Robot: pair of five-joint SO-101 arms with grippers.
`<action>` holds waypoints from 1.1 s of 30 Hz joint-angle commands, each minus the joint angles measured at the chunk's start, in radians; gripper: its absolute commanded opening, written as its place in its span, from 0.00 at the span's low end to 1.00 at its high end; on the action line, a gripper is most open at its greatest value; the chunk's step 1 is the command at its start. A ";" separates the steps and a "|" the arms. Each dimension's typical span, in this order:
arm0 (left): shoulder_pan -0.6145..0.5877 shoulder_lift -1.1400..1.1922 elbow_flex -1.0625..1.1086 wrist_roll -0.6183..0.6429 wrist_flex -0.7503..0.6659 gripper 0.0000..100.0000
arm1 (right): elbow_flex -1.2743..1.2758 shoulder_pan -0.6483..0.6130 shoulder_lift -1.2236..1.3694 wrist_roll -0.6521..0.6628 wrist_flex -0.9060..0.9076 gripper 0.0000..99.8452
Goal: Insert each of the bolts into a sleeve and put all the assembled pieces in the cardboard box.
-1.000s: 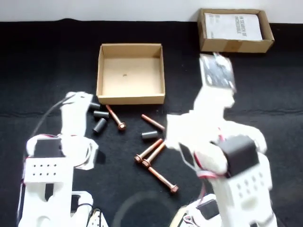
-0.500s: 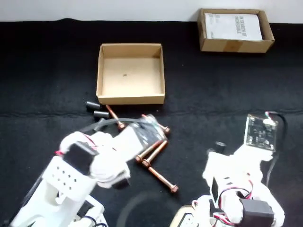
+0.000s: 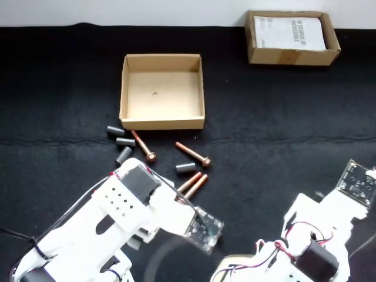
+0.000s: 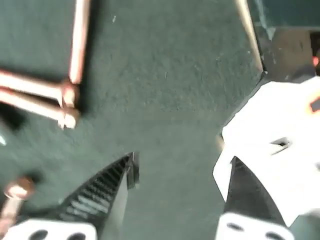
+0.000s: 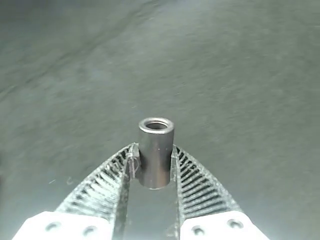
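The sleeve [image 5: 156, 152] stands upright, clenched between the fingers of the right pincer [image 5: 153, 148], with its bore open upward (a good pose for receiving a bolt). The right arm [image 3: 317, 241] holds it well away from the box [image 3: 124, 88], on the robot's side of it and to the right. The left pincer [image 4: 182, 157] is spread wide with nothing in it, above the desk [image 4: 170, 75] and just beside a pair of bolts [image 4: 35, 97].

No assembled piece lies in the box, so I judge the task to be at its first insertion. The next move calls for the left pincer to close on one bolt's shank, then to bring its tip in line with the bore.

The wrist views give the grip and the bore. The high view gives the layout: other bolts [image 3: 192, 153] and loose sleeves [image 3: 125, 141] lie just in front of the box.
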 commanded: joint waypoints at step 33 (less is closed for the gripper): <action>0.249 0.940 -0.684 -0.009 -0.038 0.28 | 0.295 0.814 -0.004 0.287 -0.901 0.01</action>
